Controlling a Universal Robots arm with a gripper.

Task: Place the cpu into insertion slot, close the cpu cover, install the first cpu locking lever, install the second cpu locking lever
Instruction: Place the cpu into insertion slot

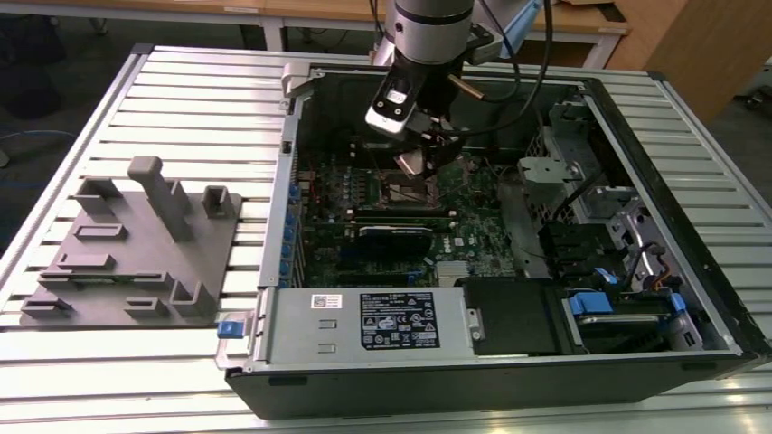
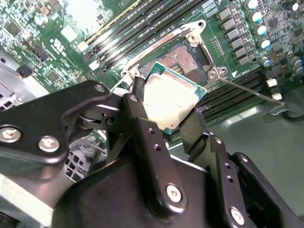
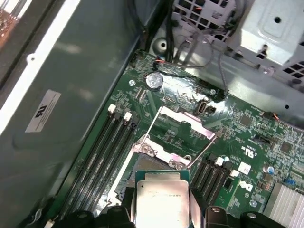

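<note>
The cpu [image 2: 172, 100] is a flat square chip with a dull silver top, and my gripper [image 2: 166, 116] is shut on it, one black finger [image 2: 137, 111] at each of two opposite edges. It hangs a little above the insertion slot [image 2: 186, 53], a dark square socket with a metal rim on the green board. In the first wrist view the cpu [image 3: 161, 202] sits between the fingers, and beyond it the cpu cover [image 3: 186, 118] stands flipped open. Two thin wire locking levers [image 3: 151, 124] are raised beside the cover. In the exterior view my gripper [image 1: 417, 163] is low inside the open computer case, over the insertion slot [image 1: 404, 192].
Long black memory slots [image 3: 102, 147] flank the socket on both sides. A drive cage [image 1: 579, 203] and cables fill the case toward the exterior view's right, and a power supply [image 1: 362, 321] sits at the front. A grey fixture plate [image 1: 133, 249] lies on the slatted table.
</note>
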